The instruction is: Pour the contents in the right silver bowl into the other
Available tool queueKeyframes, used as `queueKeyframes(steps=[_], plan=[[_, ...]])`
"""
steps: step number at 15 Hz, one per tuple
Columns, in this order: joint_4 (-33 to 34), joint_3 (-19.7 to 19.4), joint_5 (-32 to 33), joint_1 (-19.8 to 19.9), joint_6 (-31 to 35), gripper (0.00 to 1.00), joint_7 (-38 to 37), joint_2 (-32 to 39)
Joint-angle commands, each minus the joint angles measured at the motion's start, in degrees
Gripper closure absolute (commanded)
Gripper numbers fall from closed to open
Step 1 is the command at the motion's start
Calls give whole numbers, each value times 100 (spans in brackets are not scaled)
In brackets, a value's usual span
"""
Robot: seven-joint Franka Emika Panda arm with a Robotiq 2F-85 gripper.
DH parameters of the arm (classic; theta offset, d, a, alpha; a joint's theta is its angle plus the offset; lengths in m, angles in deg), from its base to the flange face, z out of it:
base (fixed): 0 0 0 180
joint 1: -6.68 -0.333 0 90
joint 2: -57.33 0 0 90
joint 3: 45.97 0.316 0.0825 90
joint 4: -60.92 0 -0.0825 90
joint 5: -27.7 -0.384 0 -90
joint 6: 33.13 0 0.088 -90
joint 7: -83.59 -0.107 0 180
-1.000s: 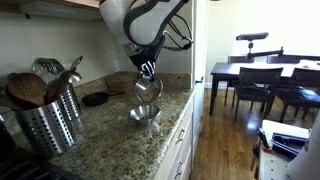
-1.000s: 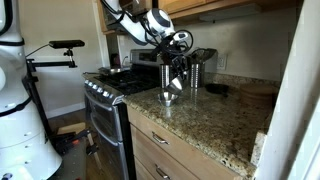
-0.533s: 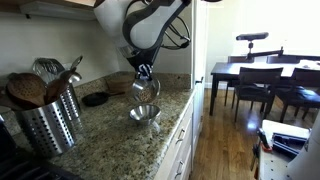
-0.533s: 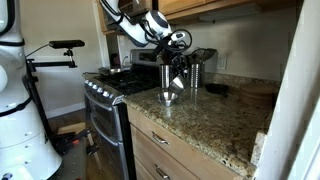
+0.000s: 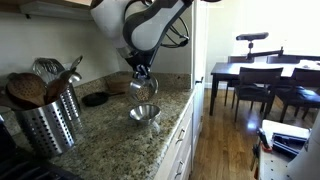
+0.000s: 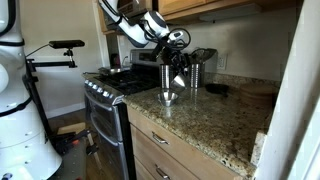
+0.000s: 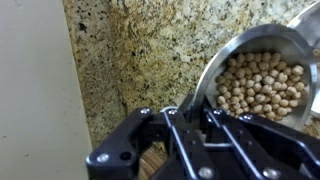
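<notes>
Gripper (image 7: 185, 122) is pinched shut on the rim of the right silver bowl (image 7: 262, 72), which hangs tilted at two o'clock from the fingers in the wrist view, its round beige contents (image 7: 258, 80) heaped inside. In an exterior view the other bowl (image 5: 145, 112) sits on the granite counter (image 5: 105, 145) at six o'clock, just beneath. The pour looks barely started; the wrist likely needs to roll further so the contents spill over the lower lip.

The claw (image 6: 177, 69) seemingly grips a raised bowl (image 6: 179, 83) above the resting bowl (image 6: 168, 97).
</notes>
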Motion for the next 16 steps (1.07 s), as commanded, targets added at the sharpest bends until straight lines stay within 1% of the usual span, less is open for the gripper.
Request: queueKeyframes(steps=[1,4,7,16], plan=[[-122,51,219,-95,-174,94,-292,-199],[-142,87,203,-109,-212,94,-328,-228],[-194,96,373,-155,-284,94,-534,-277],[-458,148,165,-69,-313,94,-481,-491]])
